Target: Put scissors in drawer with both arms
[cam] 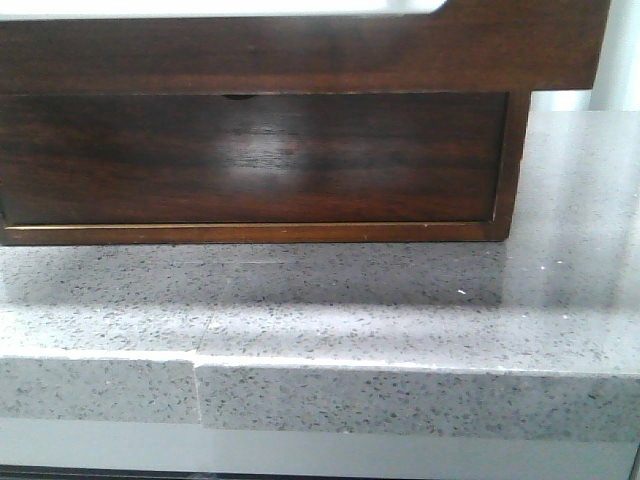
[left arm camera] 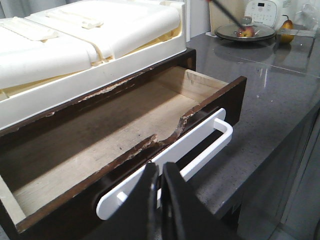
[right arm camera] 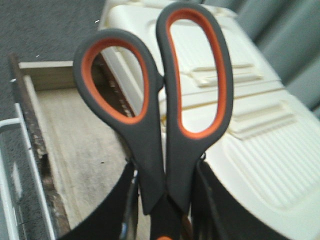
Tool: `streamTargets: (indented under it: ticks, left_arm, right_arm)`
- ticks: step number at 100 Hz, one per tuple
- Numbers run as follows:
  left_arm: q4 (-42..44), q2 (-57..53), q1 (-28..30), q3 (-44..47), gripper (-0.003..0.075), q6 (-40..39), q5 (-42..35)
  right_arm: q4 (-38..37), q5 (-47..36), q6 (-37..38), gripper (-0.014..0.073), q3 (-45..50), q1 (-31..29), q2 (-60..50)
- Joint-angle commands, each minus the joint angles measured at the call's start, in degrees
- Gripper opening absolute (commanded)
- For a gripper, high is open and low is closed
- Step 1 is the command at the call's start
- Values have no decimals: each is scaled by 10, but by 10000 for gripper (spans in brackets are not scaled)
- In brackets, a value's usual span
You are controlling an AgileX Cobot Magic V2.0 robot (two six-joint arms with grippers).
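- Right gripper (right arm camera: pixel 162 210): clamped on the scissors (right arm camera: pixel 160 107) just below the handle loops, one dark finger (right arm camera: pixel 107 210) on each side, loops pointing away from the wrist, blades hidden between the fingers.
- Held in the air above the open drawer (right arm camera: pixel 82 150), about over the line where the drawer's back edge meets the cream plastic unit (right arm camera: pixel 240 100) on top of the cabinet; not yet down inside.
- Left gripper (left arm camera: pixel 160 187): fingers drawn almost together, only a thin slit between them, just in front of the white handle (left arm camera: pixel 200 150) near its middle; whether pinching the bar or merely next to it cannot be told.
- Drawer already pulled well out, bare wooden floor showing, front edge chipped and ragged; nothing lying in it.
- Counter (left arm camera: pixel 270 95): dark speckled stone, drawer front reaching toward its near edge; a plate with fruit at the far edge.
- Front view: only a glossy brown cabinet panel (cam: pixel 250 160) and the counter's near edge, no arm.
- Judged state: opening done, scissors picked up; lowering, letting go, and probably shutting the drawer left.
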Motion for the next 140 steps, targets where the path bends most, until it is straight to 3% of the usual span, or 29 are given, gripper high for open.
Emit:
streamTargets:
  ticks: [1,32,66,75,94,102,117,121,126,136,140]
  left_arm:
    - [-13,3,-4,-19,-20,-5,-45]
    - [-13,3,-4,-18,-20,-5,-45]
    - [-13,3,-4,-18,-20,-5,-45]
    - [-13,3,-4,-18,-20,-5,-45]
    - [-13,3,-4,-18,-20,-5,-45]
    - [-13,3,-4,-18,-20,-5,-45]
    - [-13,3,-4,-18,-20,-5,-45]
    - [-8,3,-4,-18,-20,-5,-45]
    - [-2,3,-4,-18,-20,-6,-47]
    - [31,-6,-3,-18,-20,-47,-57]
    - [51,-11,-2,-18,-20,-69,-62]
  right_arm:
    - [-38,-51,-12,-69,-17,26,20]
    - [-72,-70,-33,-69,-17,40,113]
    - [-82,-71,-34,-53,-17,40,135]
    - [-81,-69,-34,38,-17,40,135]
    - [-83,-70,-33,402,-17,40,135]
    - [-83,-70,-33,451,-17,40,135]
    - [-83,-69,-11,442,-17,40,124]
    - [-83,-65,15,405,-17,40,114]
    - [-81,-53,49,309,-17,40,100]
    - [-65,-9,76,0,-13,40,63]
    - [-50,6,77,-75,-5,40,42]
